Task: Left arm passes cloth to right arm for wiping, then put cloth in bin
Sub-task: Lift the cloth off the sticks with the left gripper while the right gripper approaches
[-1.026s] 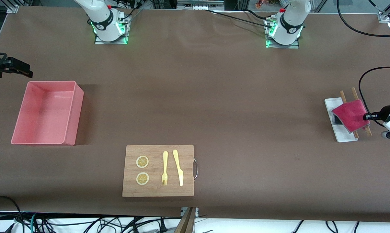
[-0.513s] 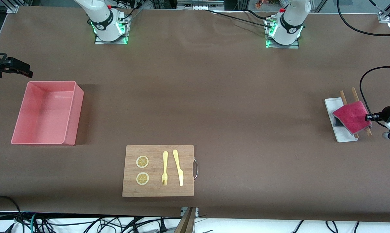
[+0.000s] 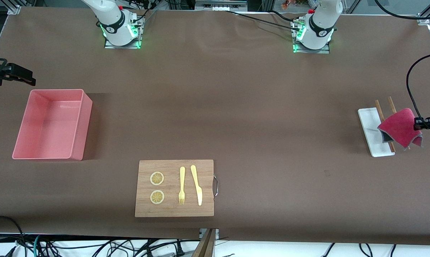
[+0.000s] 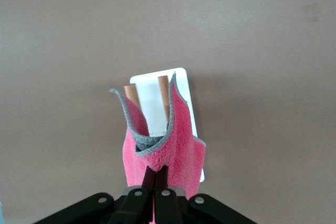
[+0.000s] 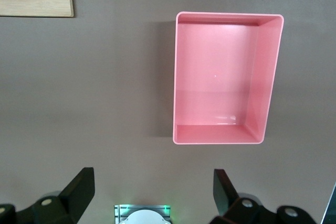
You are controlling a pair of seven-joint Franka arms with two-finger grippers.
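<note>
My left gripper (image 4: 156, 179) pinches the cloth (image 3: 400, 127) above the white tray (image 3: 369, 132). My right gripper (image 5: 152, 190) waits wide open, probably near the bin (image 5: 226, 77). Next I carry the cloth toward it for handover.

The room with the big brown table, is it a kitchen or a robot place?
Probably a robot lab, not a kitchen. Two white arms are bolted to the table, with loose cables along its edge. The left gripper holds the cloth up; the cutting board looks like a practice prop.

The soft magenta-red cloth (image 3: 400, 127) hides part of two brown wooden sticks (image 3: 379, 108). At the front view's 3 o'clock edge, the left arm's black gripper (image 3: 418, 124) is cut off.
</note>
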